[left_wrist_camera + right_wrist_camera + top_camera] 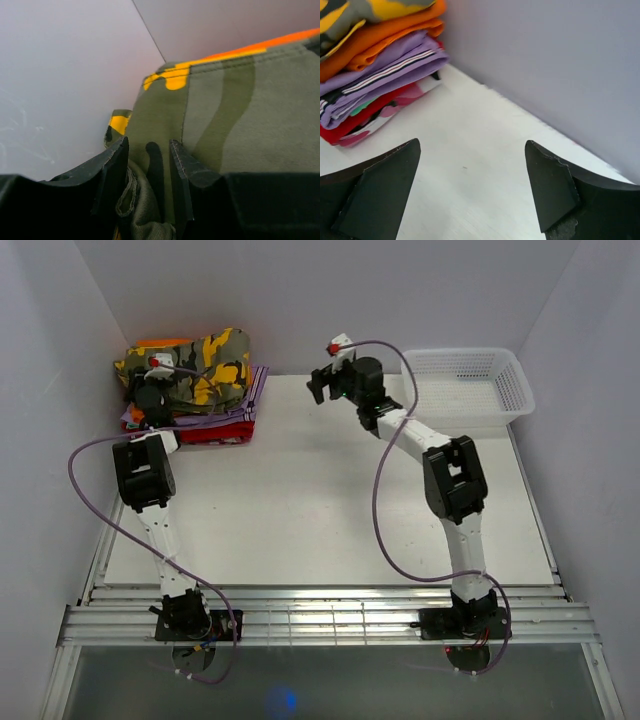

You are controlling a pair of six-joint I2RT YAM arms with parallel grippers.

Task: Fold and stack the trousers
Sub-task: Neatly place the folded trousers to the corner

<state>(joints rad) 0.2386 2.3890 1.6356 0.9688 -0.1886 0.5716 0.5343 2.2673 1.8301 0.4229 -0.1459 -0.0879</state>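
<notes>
A: Where are the trousers (205, 365)?
B: Atop the folded pile (385, 70) in the far-left corner (orange layer (385, 35) just beneath). Left gripper (147, 152) pinches a fold of them, half closed.
A: Right gripper (472, 150)?
B: Spread wide, empty, over the table (300, 490).

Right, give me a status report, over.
Left gripper clamped on the trousers, atop the folded pile. Right gripper open, empty, over the table. Nothing in the way.
</notes>
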